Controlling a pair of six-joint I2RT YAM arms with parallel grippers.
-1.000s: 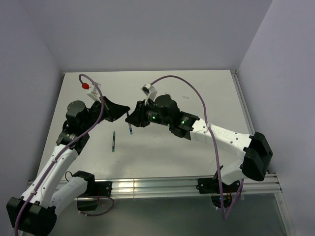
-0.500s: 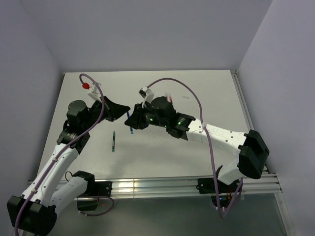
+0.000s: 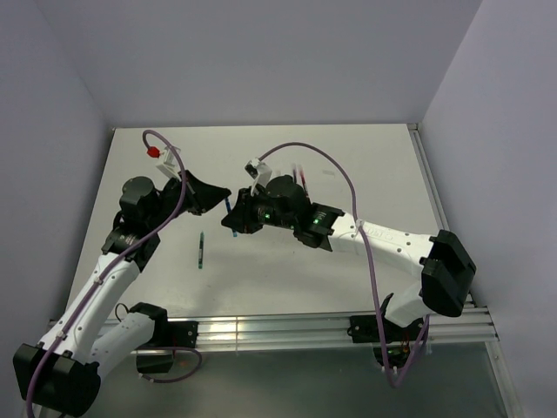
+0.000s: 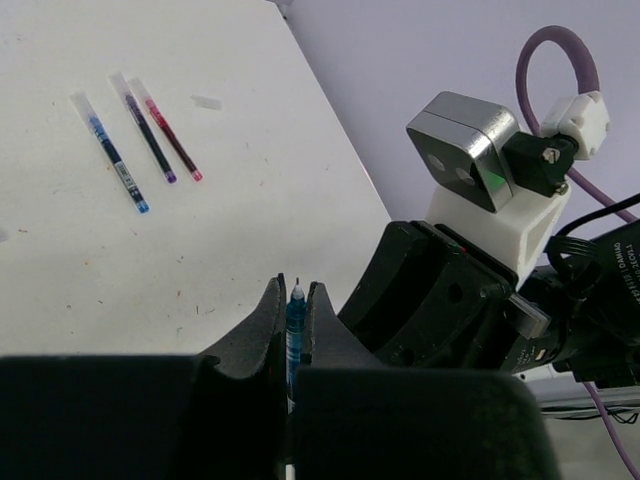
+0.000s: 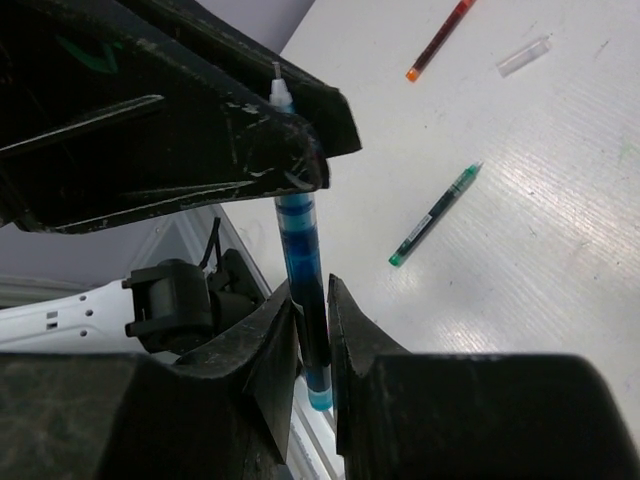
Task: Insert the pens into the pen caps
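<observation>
A blue pen [image 4: 296, 318] stands upright between the fingers of my left gripper [image 4: 297, 292], which is shut on it just below its white tip. In the right wrist view the same blue pen [image 5: 300, 250] hangs down from the left gripper's fingers [image 5: 240, 140]. Its lower end sits between the fingers of my right gripper [image 5: 314, 300], with a thin gap still showing on one side. From above, both grippers meet at the blue pen [image 3: 229, 205]. A pale pen cap [image 5: 525, 57] lies on the table, apart from them.
A green pen [image 3: 201, 250] lies in front of the left arm. Three capped pens lie side by side further off: blue [image 4: 110, 150], dark purple [image 4: 148, 140] and red [image 4: 170, 145]. A red-orange pen [image 5: 438, 40] lies near the cap. The white table [image 3: 365, 157] has walls around it.
My right gripper has moved down a little, and its jaws have narrowed around the blue pen's lower end. The left gripper has held still.
</observation>
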